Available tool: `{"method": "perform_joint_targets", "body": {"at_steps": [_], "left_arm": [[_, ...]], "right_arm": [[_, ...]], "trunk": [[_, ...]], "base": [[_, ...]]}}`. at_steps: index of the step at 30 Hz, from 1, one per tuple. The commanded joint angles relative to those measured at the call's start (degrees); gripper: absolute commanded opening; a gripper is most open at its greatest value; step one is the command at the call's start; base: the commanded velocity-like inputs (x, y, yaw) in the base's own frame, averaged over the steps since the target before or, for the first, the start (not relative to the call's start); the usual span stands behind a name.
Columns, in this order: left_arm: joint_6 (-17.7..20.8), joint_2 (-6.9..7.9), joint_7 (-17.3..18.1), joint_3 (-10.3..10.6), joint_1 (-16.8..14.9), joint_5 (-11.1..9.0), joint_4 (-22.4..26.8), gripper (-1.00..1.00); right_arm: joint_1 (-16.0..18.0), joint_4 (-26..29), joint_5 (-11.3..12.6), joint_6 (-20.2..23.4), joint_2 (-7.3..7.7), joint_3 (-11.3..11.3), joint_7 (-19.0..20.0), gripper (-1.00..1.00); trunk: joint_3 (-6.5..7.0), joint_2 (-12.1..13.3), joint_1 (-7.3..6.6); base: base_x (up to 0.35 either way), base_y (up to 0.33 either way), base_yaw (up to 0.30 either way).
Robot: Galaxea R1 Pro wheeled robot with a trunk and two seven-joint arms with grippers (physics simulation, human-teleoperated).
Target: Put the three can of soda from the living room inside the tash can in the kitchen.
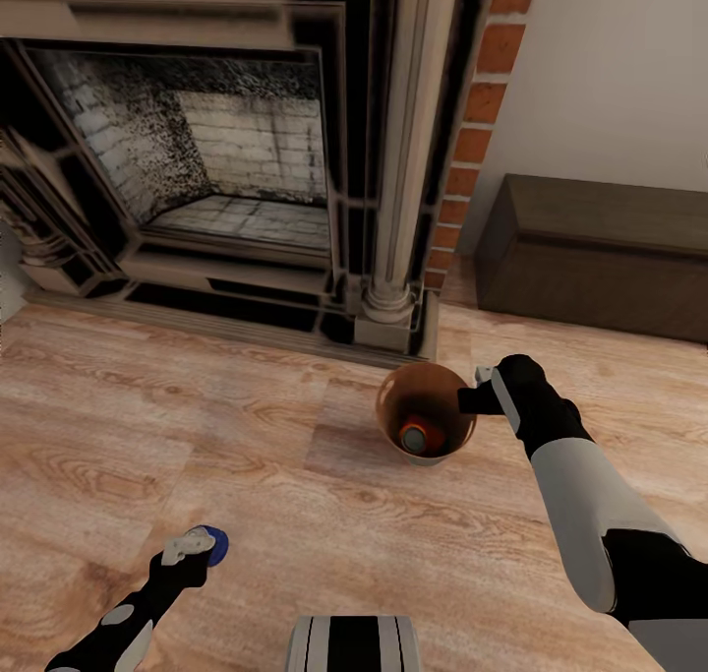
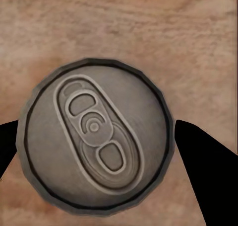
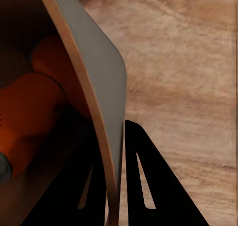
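Soda cans are the matter: one orange can (image 1: pixel 417 435) lies inside the tash can (image 1: pixel 427 411), just right of centre in the head view on the wood floor (image 1: pixel 147 436) before the fireplace (image 1: pixel 216 160). The right gripper (image 1: pixel 471 399) is clamped on the bucket's rim, one finger (image 3: pixel 148 186) outside the wall. At lower left, the left gripper (image 1: pixel 197 544) holds a blue can (image 1: pixel 214 544), silvery top (image 2: pixel 96 139) between its fingers. A dark cabinet (image 1: pixel 600 249) sits at right.

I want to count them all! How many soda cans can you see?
2, maybe 3. One can lies inside the bucket; the right wrist view hints at a second orange one behind it. Another can is held above the floor between the left gripper's fingers.
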State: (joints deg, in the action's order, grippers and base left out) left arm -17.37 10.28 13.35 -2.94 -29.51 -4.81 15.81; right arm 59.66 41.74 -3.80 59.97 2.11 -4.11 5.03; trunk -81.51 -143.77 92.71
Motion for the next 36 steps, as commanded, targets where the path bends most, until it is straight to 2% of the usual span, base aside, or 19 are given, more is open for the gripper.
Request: {"method": "perform_joint_targets", "body": {"at_steps": [1,21,29,36], "left_arm": [[0.1,0.00,0.0,0.0,0.0,0.1,0.0,-1.00],[0.4,0.03,0.2,0.2,0.0,0.1,0.0,-1.00],[0.5,0.01,4.7,0.1,0.0,-0.1,-0.1,-1.00],[0.5,0.00,5.4,-0.1,0.0,-0.1,0.0,-1.00]], "right_arm": [[0.0,0.0,1.3,0.0,-0.04,0.0,0.4,-1.00],[-0.1,-0.4,1.9,0.0,-0.20,-0.1,0.5,-1.00],[-0.8,-0.7,2.3,0.0,-0.24,-0.2,0.8,-1.00],[-2.4,-0.9,2.3,0.0,-0.26,-0.2,0.9,-1.00]], "trunk": [[0.23,0.0,-0.03],[4.66,0.3,-0.54],[6.44,0.4,-0.75],[7.99,0.5,-0.93]], "base": [[0.000,0.000,0.000],[0.000,0.000,0.000],[0.000,0.000,0.000],[0.000,0.000,0.000]]}}
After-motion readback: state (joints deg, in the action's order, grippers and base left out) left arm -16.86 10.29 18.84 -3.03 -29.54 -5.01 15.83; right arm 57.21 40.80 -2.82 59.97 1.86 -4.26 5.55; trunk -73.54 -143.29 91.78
